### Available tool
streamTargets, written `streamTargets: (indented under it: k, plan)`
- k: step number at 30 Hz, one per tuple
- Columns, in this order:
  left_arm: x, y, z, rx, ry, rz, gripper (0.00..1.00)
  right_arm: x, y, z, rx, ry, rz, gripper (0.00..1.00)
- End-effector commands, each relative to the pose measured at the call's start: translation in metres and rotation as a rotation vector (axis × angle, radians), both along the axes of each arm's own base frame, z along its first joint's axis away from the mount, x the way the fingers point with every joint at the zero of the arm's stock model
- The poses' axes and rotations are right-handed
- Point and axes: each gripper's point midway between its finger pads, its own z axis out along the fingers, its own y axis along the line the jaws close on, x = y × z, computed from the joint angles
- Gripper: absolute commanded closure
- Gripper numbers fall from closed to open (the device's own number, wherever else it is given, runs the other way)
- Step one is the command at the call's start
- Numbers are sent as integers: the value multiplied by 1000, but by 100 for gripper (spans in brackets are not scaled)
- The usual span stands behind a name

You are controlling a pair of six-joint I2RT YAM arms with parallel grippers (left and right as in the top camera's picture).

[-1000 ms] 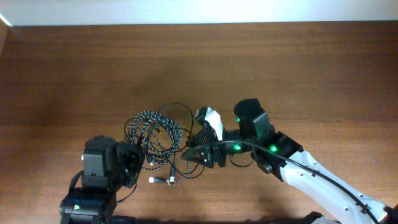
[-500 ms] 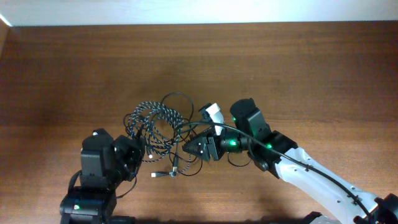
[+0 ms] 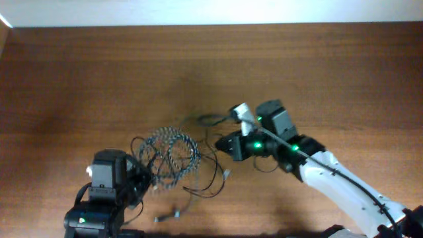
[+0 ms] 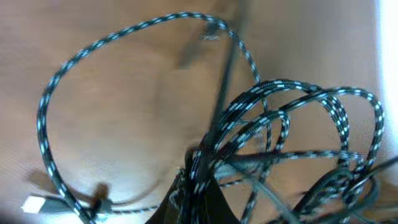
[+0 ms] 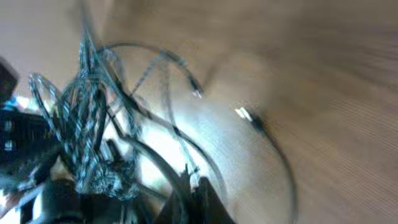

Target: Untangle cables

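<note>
Left of the limp speckled cord (image 3: 170, 149), its strands are clamped by the closed left gripper (image 4: 198, 191); the black cord (image 3: 210, 119), best taken near a plug, seems nipped by the closed right gripper (image 5: 198, 190).

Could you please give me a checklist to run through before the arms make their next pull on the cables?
1. Left gripper jaws shut on the braided cable: ok.
2. Right gripper jaws shut: ok.
3. Thin black cable inside the right grip: cannot tell, view blurred.
4. Cables separated: not ok, black strands cross the braided coils.
5. White plug lying loose on the table: not ok, it dangles from the lifted cable.
</note>
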Motion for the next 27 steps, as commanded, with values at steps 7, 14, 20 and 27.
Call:
streamTargets:
  k: [7, 14, 20, 27]
  plan:
    - [-39, 91, -5, 342, 104, 480, 78, 60, -279, -43, -127, 246, -832, 96]
    - [29, 41, 23, 175, -154, 159, 52, 56, -221, -25, 22, 256, -633, 67]
    - [-35, 73, -23, 331, 146, 272, 1, 48, -168, -27, -54, 170, -420, 54]
    - [-44, 51, -93, 167, 231, 329, 33, 48, -164, -28, -67, 165, -409, 51]
